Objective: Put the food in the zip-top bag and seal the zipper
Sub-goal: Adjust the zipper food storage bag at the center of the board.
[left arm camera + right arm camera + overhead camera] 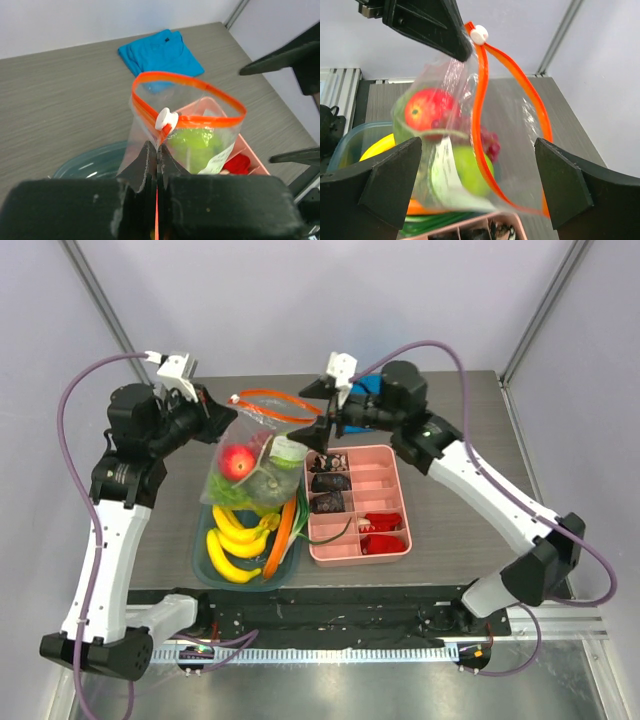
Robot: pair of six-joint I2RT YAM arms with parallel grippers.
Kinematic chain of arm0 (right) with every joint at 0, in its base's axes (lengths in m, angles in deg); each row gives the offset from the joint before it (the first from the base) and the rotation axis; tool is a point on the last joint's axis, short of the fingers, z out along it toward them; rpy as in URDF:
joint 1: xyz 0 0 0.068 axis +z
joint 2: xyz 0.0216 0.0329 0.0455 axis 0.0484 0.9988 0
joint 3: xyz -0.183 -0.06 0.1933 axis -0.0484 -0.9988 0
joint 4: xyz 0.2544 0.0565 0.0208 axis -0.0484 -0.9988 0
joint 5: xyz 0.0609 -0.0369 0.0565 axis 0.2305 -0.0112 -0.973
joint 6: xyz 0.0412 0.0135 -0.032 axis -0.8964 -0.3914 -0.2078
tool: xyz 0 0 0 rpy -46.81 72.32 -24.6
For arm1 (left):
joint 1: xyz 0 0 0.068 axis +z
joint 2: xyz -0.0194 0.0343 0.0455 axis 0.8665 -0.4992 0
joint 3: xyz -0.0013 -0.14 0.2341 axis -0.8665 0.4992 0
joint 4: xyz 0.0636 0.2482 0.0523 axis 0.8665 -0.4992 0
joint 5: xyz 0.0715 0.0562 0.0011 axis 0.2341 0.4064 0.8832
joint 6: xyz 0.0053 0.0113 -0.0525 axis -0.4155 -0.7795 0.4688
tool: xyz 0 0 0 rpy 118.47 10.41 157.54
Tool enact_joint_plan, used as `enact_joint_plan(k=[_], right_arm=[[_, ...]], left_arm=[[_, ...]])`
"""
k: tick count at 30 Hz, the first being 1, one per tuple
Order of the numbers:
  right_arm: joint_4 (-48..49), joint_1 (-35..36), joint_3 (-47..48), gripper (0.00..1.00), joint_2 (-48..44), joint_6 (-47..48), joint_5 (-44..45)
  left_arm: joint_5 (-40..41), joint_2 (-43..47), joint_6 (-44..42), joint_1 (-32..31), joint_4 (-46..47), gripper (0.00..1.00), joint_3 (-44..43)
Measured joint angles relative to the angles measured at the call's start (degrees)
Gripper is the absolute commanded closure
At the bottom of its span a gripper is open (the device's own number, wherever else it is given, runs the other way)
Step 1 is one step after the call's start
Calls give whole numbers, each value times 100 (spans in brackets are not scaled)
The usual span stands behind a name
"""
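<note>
Top external view: the bag (250, 455) hangs lifted over the bin (200, 560) of bananas (232, 540), beside the pink tray (401, 480); its zipper (272, 405) gapes in an open loop; the left gripper (225, 423) has its jaws closed tight on the bag's mouth corner, just beside the white slider (166, 119); the right gripper (314, 412) has its jaws spread wide, the loop's other end between them, neither finger seen touching it; inside the bag lie a red fruit (425, 110), an apple (470, 170) and grapes (490, 142); a blue cloth (160, 55) lies on the surface (440, 540) behind
</note>
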Motion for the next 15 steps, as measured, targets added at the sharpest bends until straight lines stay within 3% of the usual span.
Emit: enact_joint_plan(k=[13,15], right_arm=[[811,809,713,1,1228,1445,304],[938,831,748,14,1377,1602,354]], left_arm=[[-822,503,-850,11,-289,100,295],[-1056,505,-986,17,-319,100,319]])
